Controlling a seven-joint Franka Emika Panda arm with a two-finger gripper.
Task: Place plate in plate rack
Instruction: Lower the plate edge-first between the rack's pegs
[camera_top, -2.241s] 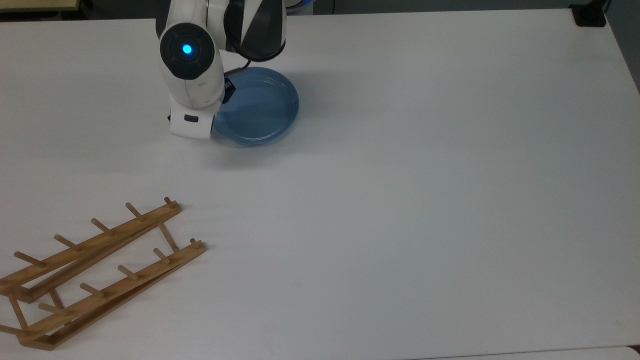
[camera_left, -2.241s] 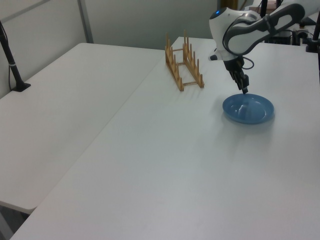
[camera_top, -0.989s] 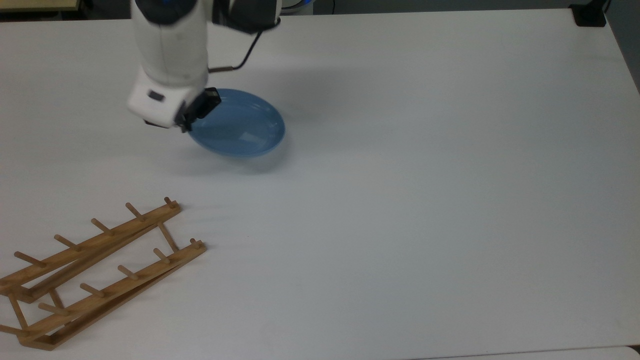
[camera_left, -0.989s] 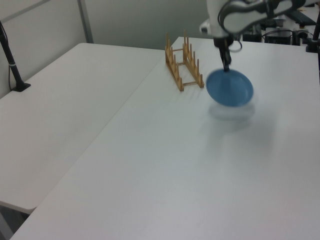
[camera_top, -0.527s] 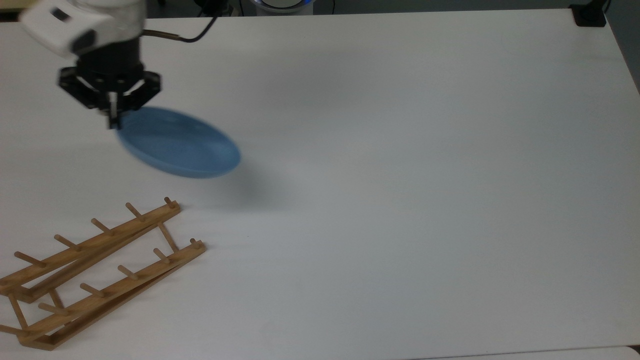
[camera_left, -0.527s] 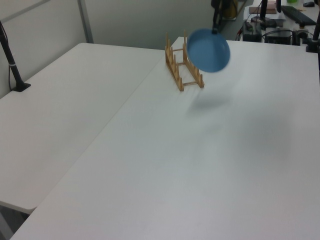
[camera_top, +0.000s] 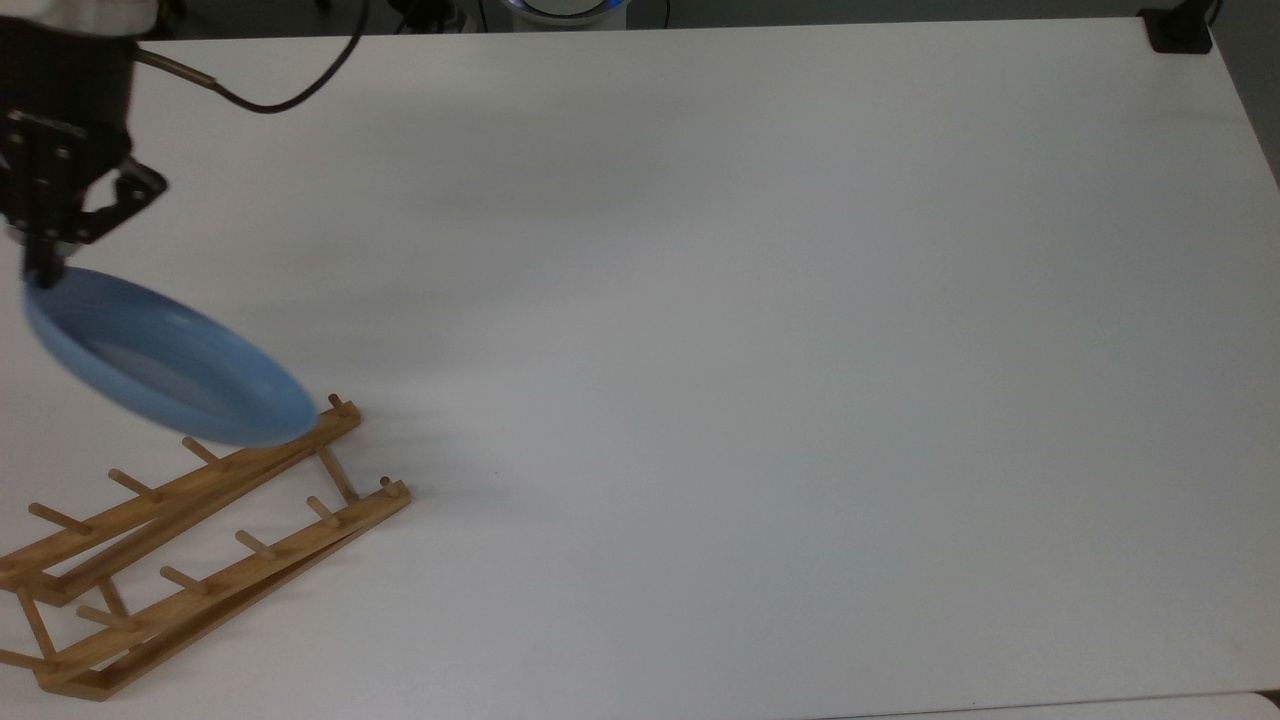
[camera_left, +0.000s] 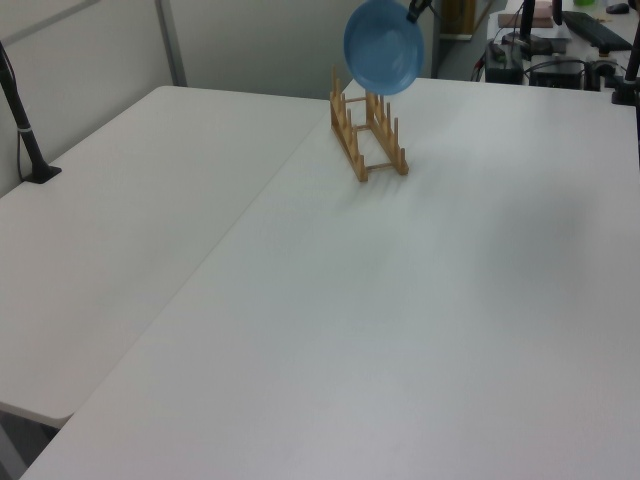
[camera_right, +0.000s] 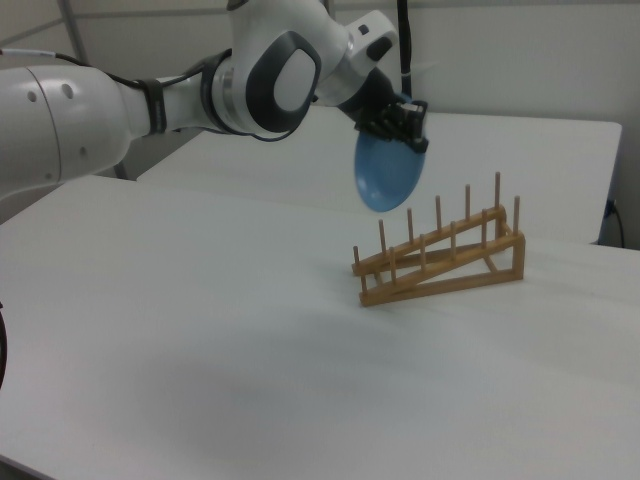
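The plate (camera_right: 389, 172), light blue and glossy, hangs nearly on edge in the air, pinched at its upper rim by the gripper (camera_right: 405, 116), whose fingers are closed tight on that rim. In the right view it sits above and just short of the low end of the wooden plate rack (camera_right: 441, 258), clear of the pegs and not touching them. In the top view the plate's lower edge (camera_top: 160, 360) overlaps the near end of the plate rack (camera_top: 190, 545), which lies at the top view's lower left on the white table (camera_top: 760, 330).

The step in hand looks like the carry, with the plate already turned upright for slotting. The next move probably calls for lining the plate's edge up with a gap between two peg pairs, squaring it across both rails, then lowering it before the grip lets go.
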